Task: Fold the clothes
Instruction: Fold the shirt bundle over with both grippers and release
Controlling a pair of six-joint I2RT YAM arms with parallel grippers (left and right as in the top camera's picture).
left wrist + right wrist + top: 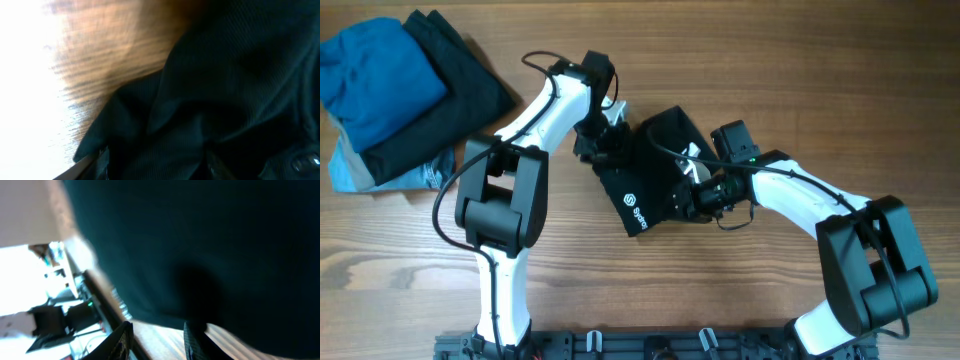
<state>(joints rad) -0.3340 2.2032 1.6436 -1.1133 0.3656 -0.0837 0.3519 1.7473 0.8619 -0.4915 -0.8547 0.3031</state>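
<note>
Centre frame: soft, limp black garment [655, 175], best pinched at corners, meets the spread right tool [698, 198] and left tool [603, 145], grip impossible to tell.

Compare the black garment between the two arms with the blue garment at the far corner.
The black garment bears a white logo; the blue garment looks plain. The black garment lies directly on the table; the blue garment sits atop a dark garment. The left claw and right claw are at the black garment; the blue garment lies away from both. Both are soft, rumpled cloth.
</note>
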